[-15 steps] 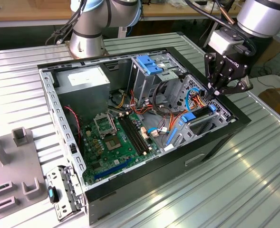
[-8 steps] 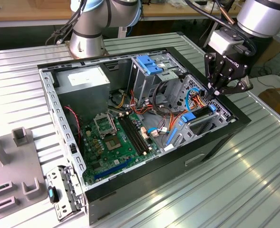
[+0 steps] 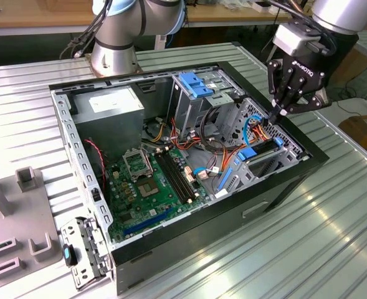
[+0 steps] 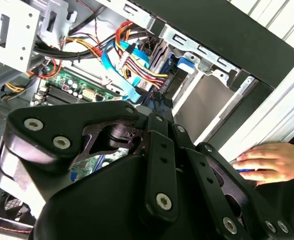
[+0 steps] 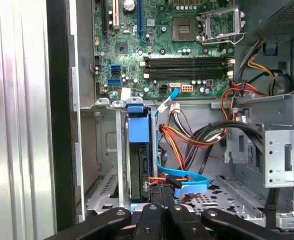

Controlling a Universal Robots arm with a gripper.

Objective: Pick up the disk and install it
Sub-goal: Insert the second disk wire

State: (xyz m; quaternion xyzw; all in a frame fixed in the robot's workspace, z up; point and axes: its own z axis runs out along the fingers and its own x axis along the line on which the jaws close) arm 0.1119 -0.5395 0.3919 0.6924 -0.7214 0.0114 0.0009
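Hand: black robot hand [image 5: 161, 197] fills the foreground in both wrist views, fingers pressed together with nothing between them; in the exterior view its tips [image 3: 276, 114] dip into the open computer case [image 3: 283, 177], at the drive cage.
Disk: the disk [image 5: 138, 150] stands on edge in the cage slot, blue carrier tab on top, just past the fingertips.
Cables: orange, yellow and blue cables [image 5: 186, 140] run beside it.
Motherboard: green motherboard [image 3: 152, 187] lies on the case floor.
Person: a person's hand [image 4: 269, 162] rests on the ribbed metal desk [image 3: 333, 237] outside the case.

Cables [image 5: 186, 140] crowd the drive cage [image 3: 267, 156] beside the seated disk [image 5: 138, 150]
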